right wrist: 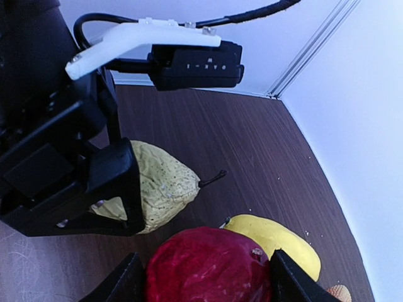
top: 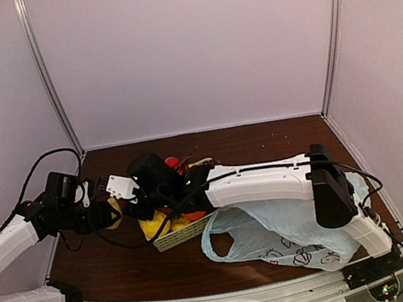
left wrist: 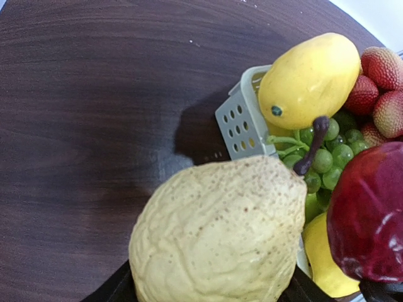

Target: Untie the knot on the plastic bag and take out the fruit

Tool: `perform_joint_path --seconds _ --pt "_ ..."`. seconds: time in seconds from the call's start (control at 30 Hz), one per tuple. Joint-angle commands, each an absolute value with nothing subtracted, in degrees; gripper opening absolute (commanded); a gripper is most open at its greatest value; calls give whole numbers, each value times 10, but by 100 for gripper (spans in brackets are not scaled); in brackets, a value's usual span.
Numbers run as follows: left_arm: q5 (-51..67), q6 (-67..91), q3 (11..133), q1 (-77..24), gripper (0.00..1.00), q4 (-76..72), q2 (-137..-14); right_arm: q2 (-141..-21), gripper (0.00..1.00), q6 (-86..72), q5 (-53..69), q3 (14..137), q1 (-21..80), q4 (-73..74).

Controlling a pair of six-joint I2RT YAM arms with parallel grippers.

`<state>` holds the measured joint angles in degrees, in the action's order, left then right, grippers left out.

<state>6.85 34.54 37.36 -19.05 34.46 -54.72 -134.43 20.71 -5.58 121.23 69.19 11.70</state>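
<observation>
The pale blue plastic bag [top: 299, 231] lies slack and open-mouthed on the table at the front right, its handle loops loose; the knot is out of view. Fruit fills a small perforated basket [top: 187, 232] [left wrist: 242, 119]: a smooth yellow mango [left wrist: 312, 78] [right wrist: 277, 239], green grapes [left wrist: 327, 157] and red lychees [left wrist: 381, 88]. My left gripper [left wrist: 211, 288] [top: 110, 211] is shut on a wrinkled pale yellow pear [left wrist: 220, 233] [right wrist: 160, 182] just left of the basket. My right gripper [right wrist: 208, 277] [top: 149, 197] is shut on a dark red fruit [right wrist: 211, 267] [left wrist: 371, 214] over the basket.
The two grippers hang close together, side by side, at the basket's left end. Dark wood tabletop [left wrist: 94, 126] stretches away to the left and behind. White walls close in the table on three sides, with a corner post [right wrist: 315, 56] at the back.
</observation>
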Motion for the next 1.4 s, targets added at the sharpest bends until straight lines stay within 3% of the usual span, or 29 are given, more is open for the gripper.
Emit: perform_joint_path --seconds 0.0,0.37,1.0,1.37 --pt "69 346 374 -185 56 340 -534 -1373 61 243 -83 1227 693 122" --pt "80 348 369 -185 55 335 -533 -1403 66 265 -90 1253 693 141" --pt "120 294 412 -185 55 280 -607 -1388 85 259 -82 1256 693 163" --pt "79 300 412 -185 55 307 -621 -1358 99 228 -66 1255 693 155"
